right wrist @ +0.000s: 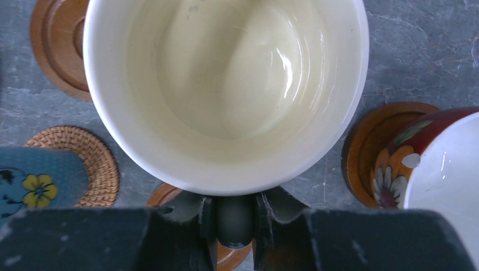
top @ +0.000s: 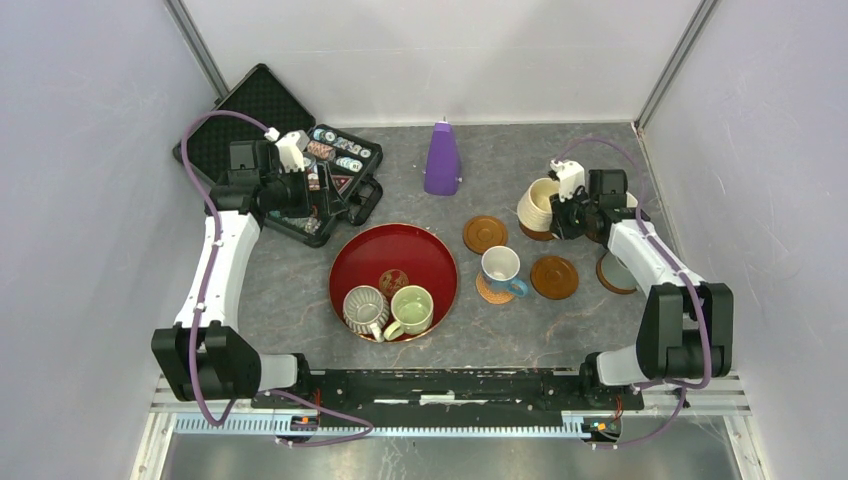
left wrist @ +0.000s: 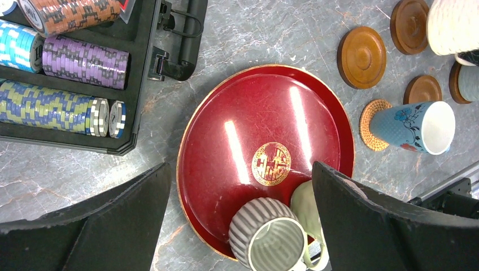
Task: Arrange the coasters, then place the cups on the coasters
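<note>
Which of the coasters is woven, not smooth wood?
The orange-tan coaster under the blue flowered cup, right of the red tray; the others are smooth dark brown discs.

The grey marbled desk [top: 500, 170] carries a red round tray [top: 395, 248] near its middle, an open black case [top: 255, 110] of poker chips [top: 340, 150] at the far left, and a purple cone [top: 441, 160] at the back. Right of the tray lie dark brown coasters [top: 485, 234] and one woven coaster [left wrist: 367, 124].
</note>
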You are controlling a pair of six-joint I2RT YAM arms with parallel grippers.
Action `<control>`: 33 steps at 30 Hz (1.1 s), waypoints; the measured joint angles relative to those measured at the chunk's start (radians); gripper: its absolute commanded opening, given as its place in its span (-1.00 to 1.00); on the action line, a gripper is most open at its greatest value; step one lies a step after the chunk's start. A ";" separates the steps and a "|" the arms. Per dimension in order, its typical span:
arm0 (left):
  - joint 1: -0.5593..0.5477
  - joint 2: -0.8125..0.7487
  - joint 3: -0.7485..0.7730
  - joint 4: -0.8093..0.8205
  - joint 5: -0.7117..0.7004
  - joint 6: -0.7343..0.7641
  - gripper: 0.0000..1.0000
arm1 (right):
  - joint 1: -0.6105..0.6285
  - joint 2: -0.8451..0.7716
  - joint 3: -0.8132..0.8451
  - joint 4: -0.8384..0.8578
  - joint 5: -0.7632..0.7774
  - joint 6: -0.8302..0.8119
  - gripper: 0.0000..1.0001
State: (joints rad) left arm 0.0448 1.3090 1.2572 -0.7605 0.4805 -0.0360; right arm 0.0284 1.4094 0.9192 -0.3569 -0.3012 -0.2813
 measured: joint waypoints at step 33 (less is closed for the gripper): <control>0.000 0.040 0.031 -0.001 -0.035 0.001 1.00 | -0.023 0.172 -0.022 0.138 0.079 -0.050 -1.00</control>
State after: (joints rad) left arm 0.0448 1.3495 1.2877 -0.7616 0.4458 -0.0349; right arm 0.0059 1.5814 0.8970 -0.2184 -0.2226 -0.3309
